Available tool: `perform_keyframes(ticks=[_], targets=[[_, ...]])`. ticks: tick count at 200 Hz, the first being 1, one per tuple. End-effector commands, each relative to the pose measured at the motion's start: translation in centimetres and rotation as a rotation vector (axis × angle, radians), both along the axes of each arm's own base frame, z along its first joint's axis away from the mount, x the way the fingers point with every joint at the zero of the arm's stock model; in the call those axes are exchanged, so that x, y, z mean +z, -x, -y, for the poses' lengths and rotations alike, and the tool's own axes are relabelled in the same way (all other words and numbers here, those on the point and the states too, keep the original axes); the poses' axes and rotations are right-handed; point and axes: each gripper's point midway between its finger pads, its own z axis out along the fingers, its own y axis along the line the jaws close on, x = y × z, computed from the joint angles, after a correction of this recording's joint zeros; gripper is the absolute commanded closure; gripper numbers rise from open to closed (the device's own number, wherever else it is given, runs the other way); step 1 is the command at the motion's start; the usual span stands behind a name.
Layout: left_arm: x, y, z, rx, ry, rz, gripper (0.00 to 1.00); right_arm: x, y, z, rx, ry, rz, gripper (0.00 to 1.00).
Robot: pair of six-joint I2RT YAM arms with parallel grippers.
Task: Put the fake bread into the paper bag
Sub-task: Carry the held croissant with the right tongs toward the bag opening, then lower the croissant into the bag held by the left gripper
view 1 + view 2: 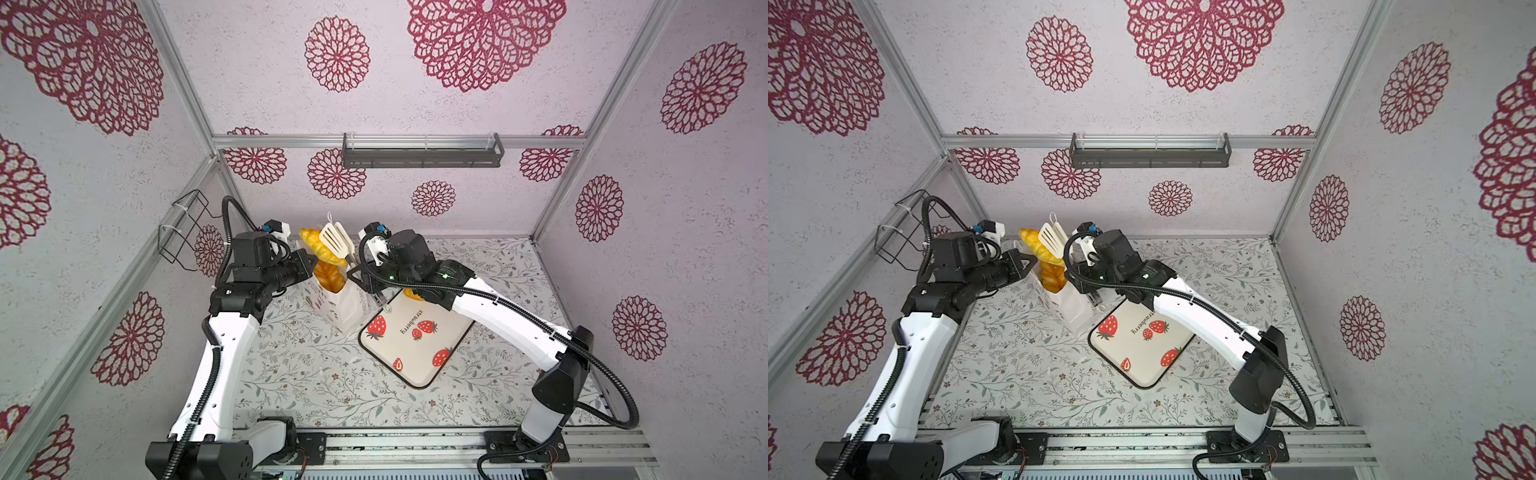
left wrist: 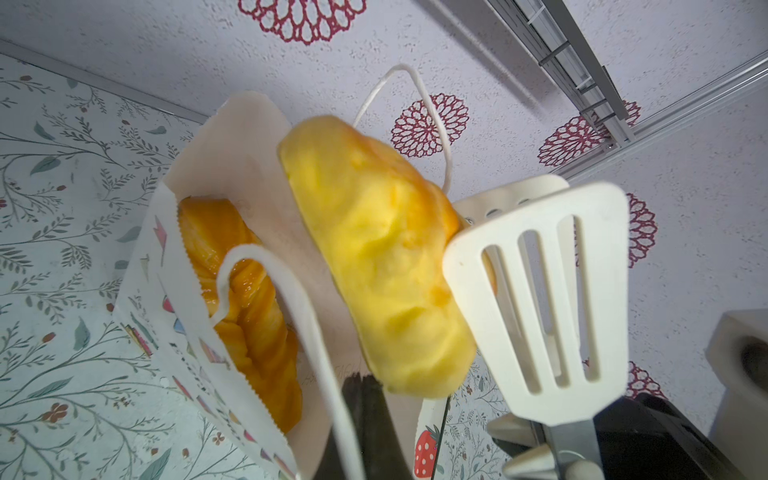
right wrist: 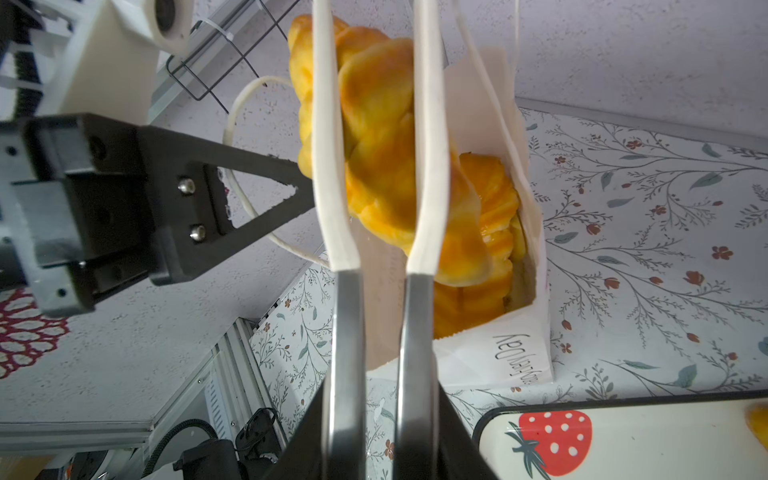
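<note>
My right gripper [image 3: 382, 436] is shut on the metal handles of white slotted tongs [image 1: 334, 241]. The tongs clamp a long plaited loaf of fake bread [image 1: 320, 249] [image 2: 374, 257] [image 3: 374, 137], tilted above the mouth of the paper bag [image 1: 345, 311] [image 3: 498, 353]. More golden bread [image 1: 330, 279] [image 2: 245, 299] lies inside the bag. My left gripper [image 1: 309, 262] [image 2: 365, 415] is shut on the bag's rim on its left side, with a cord handle [image 2: 307, 332] looped over it. Another piece of bread [image 1: 413, 294] sits on the tray, mostly hidden under my right arm.
The cream strawberry-print tray [image 1: 415, 353] lies right of the bag on the floral cloth. A black wire basket [image 1: 183, 228] hangs on the left wall. A dark shelf [image 1: 422, 153] is fixed high on the back wall.
</note>
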Motion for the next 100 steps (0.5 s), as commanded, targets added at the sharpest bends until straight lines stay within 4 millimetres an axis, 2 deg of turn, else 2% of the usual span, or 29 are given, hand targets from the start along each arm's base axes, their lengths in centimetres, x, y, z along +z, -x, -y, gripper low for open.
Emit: perform_keyframes(ticks=[1, 33, 100], targets=[[1.5, 0.3, 0.1, -0.011, -0.010, 0.058, 1.00, 4.2, -0.1, -0.5, 0.006, -0.125, 0.045, 0.84], [1.5, 0.5, 0.1, -0.011, -0.016, 0.063, 1.00, 2.7, -0.7, -0.4, -0.008, -0.114, 0.007, 0.84], [1.4, 0.4, 0.1, -0.009, -0.014, 0.062, 1.00, 1.1, -1.2, 0.6, -0.037, -0.097, -0.024, 0.83]])
